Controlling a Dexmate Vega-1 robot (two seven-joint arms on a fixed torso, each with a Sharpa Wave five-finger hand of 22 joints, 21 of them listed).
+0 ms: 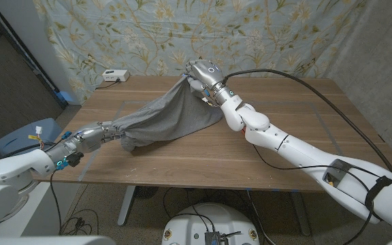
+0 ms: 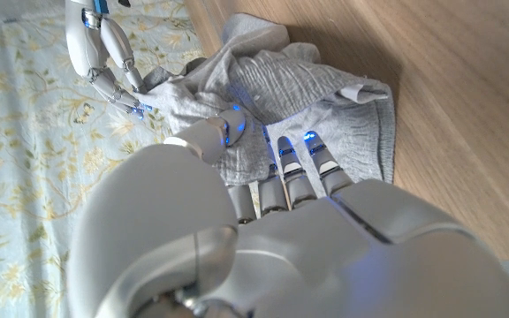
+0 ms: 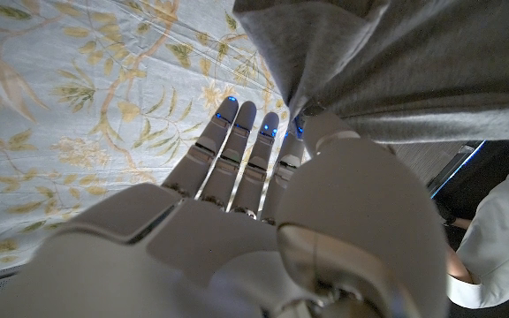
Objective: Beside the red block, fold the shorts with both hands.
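Grey shorts (image 1: 165, 119) hang stretched in a slanting band over the wooden table (image 1: 305, 122). My right hand (image 1: 203, 73) holds one end lifted above the table's far middle. In the right wrist view the cloth (image 3: 396, 62) is pinched between the thumb and fingers (image 3: 237, 132) of that hand (image 3: 263, 212). My left hand (image 1: 97, 134) grips the other, bunched end low near the table's front left. In the left wrist view this hand (image 2: 263, 230) has its fingertips (image 2: 285, 146) on the crumpled cloth (image 2: 325, 97), with the right hand (image 2: 104, 53) beyond.
A small white box (image 1: 115, 75) with a cable sits at the table's back left corner. A floral curtain (image 1: 284, 34) hangs behind the table. A blue bin (image 1: 19, 138) stands on the floor to the left.
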